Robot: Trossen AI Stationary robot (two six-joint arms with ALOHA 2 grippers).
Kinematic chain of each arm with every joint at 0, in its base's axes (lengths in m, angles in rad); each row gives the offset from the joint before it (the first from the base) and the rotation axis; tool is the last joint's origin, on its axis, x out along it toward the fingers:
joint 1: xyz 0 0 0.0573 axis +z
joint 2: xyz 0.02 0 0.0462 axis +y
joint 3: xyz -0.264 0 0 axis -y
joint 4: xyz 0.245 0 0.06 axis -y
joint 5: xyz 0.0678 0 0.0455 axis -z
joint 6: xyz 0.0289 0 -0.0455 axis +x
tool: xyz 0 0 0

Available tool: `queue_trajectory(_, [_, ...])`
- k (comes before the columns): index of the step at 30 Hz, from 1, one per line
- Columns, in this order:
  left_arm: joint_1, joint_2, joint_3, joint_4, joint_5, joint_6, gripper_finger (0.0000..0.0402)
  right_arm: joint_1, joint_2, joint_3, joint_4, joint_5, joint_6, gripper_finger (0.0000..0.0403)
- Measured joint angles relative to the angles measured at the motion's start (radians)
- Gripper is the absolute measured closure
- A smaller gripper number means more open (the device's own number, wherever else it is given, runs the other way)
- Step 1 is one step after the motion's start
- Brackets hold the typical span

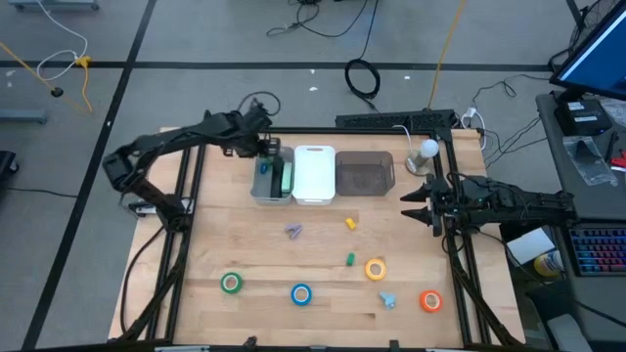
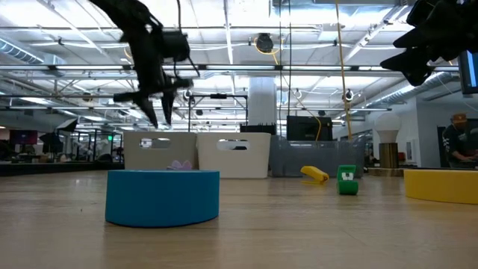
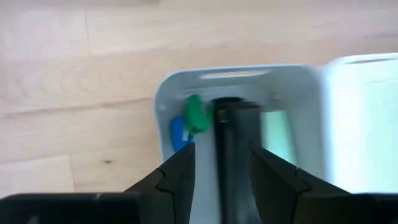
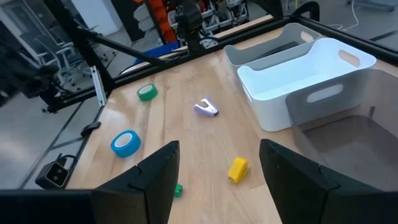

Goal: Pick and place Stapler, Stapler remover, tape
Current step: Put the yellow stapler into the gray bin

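Blue tape (image 2: 162,196) foremost, left gripper (image 1: 262,146) over grey bin (image 1: 256,188), jaws apart

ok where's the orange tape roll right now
In the high view the orange tape roll lies flat near the table's front edge on the right arm's side, just right of a small light-blue item and nearer the front than the yellow tape roll.

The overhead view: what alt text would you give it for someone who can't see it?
A wooden table seen from above: the left gripper hovers over a grey bin, beside a white bin and a smoky bin. The right gripper waits open at the right edge, and green, blue, yellow and orange tape rolls lie in front.
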Motion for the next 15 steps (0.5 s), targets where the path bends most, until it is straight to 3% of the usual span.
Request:
queue_trajectory(8, [-0.164, -0.2, 0.0, 0.001, 0.001, 0.01, 0.0261, 0.0, 0.0, 0.0, 0.0, 0.0, -0.018, 0.0188])
queue_trajectory(15, [-0.365, -0.273, 0.0, 0.001, 0.002, 0.087, 0.0261, 0.0, 0.0, 0.0, 0.0, 0.002, -0.019, 0.0188])
